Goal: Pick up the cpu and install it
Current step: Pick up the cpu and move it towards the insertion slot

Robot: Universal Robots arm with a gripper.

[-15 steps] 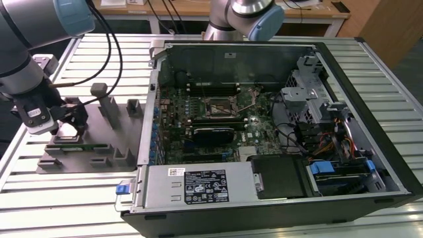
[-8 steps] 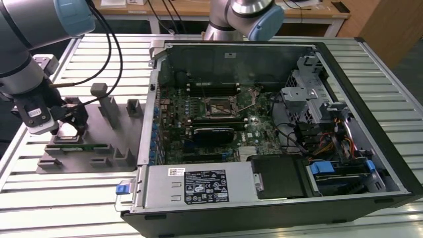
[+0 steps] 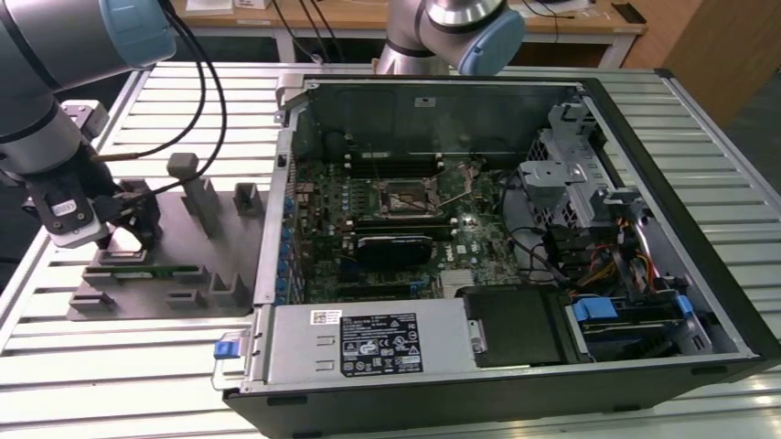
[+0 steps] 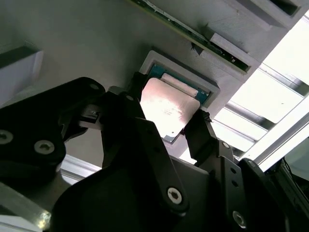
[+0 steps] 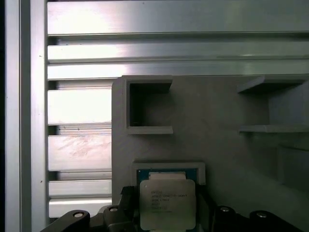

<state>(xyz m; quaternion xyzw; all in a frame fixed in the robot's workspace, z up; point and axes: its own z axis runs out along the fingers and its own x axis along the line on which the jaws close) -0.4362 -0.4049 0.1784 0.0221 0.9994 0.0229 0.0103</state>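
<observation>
Because the cpu (image 5: 167, 203) looks light, stiff and fragile, the gripper (image 4: 167, 102) sensibly straddles just its opposite edges, fingers open.

1 cpu (image 5: 167, 203), 1 fixture tray (image 5: 217, 145)

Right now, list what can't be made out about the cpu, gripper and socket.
- Exterior view: the gripper itself blocks whatever is between its fingers above the fixture tray.
- First wrist view: the cpu is cut off by the picture's edge.
- Second wrist view: the fingers cover the cpu's sides, so whether it is clear of its pocket is unclear.
- Exterior view: the motherboard socket is too small to tell if it is open.
</observation>
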